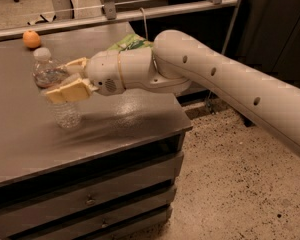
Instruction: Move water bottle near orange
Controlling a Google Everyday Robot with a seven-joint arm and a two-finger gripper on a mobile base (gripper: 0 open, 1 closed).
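The water bottle (54, 86) is a small clear ribbed bottle with a white cap, upright, its base just above or on the grey table (20, 144). My gripper (65, 81) reaches in from the right and is shut on the bottle's middle, one tan finger (70, 90) in front, the other behind. The orange (31, 39) lies at the table's far left edge, well behind the bottle and a little to its left.
A green snack bag (130, 42) lies behind my wrist near the table's far right. A metal rail (140, 14) runs behind the table. The table has drawers (90, 199) in front; speckled floor lies to the right.
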